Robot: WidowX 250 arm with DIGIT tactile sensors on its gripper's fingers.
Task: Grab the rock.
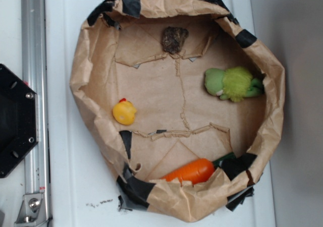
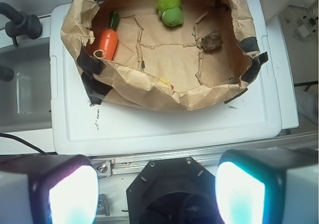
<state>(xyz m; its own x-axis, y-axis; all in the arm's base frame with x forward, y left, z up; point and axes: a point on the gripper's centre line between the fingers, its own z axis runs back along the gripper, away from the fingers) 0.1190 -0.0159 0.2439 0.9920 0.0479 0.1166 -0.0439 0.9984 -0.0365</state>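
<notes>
The small dark brown-grey rock point(image 1: 174, 39) point(image 2: 212, 41) is a rough, lumpy, irregular piece with a mottled, bumpy surface, darker than everything around it, about as big as the little yellow rubber duck point(image 1: 124, 112). It lies alone on the creased floor of the wide brown paper bag tray with rolled-down walls and patches of black tape point(image 1: 81, 70) point(image 2: 149, 92), close to the wall at the top of the exterior view, beside a torn seam in the paper and touching no other item. In the wrist view it sits toward the right of the tray floor. The fuzzy green plush toy point(image 1: 233, 83) point(image 2: 169, 7) lies well apart from it by the right wall in the exterior view, the duck rests near the left wall, and the orange plastic carrot with a green top point(image 1: 192, 170) point(image 2: 108, 41) lies against the lower wall. The tray stands on a white plastic lid-like surface point(image 1: 65, 176) point(image 2: 164, 129). The gripper point(image 2: 157, 191) appears only in the wrist view, its two pale, brightly lit fingers point(image 2: 72, 194) spread wide with nothing between them, held back from the tray over the black hexagonal base point(image 1: 15, 121) point(image 2: 169, 194), well apart from the rock.
</notes>
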